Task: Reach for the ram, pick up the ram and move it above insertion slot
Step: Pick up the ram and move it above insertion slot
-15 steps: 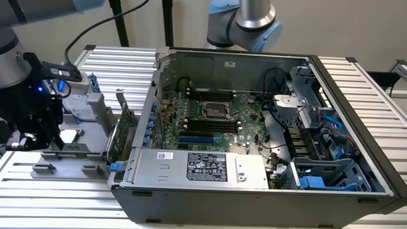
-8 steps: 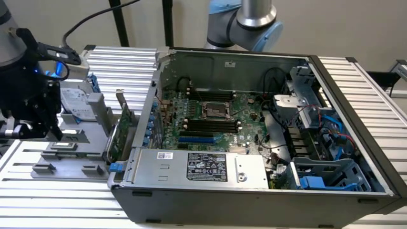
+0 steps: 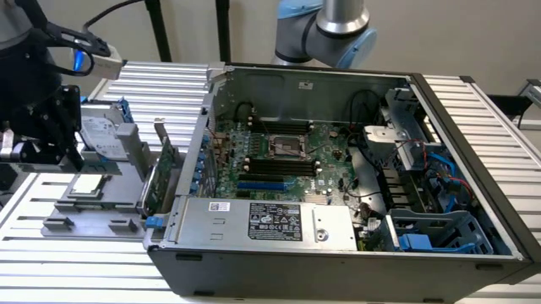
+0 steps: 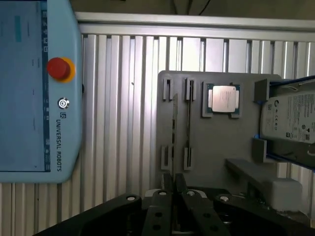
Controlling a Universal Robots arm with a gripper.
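Here, at the exterior view's left, the black gripper (image 3: 38, 136) hangs over a grey ridged fixture tray (image 3: 93, 218). In the wrist view its fingers (image 4: 168, 183) are clenched on the ram (image 4: 174, 137), a thin edge-on stick above the tray's slots. Rightward sit a square metal-lidded processor (image 4: 222, 98), a labelled hard drive (image 4: 290, 118) and the open computer case (image 3: 355, 183).

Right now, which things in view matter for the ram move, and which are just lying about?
Job: ram edge-on above grey fixture; gripper holding it; motherboard memory slots.
Lying about: CPU; hard drive; expansion card; teach pendant.
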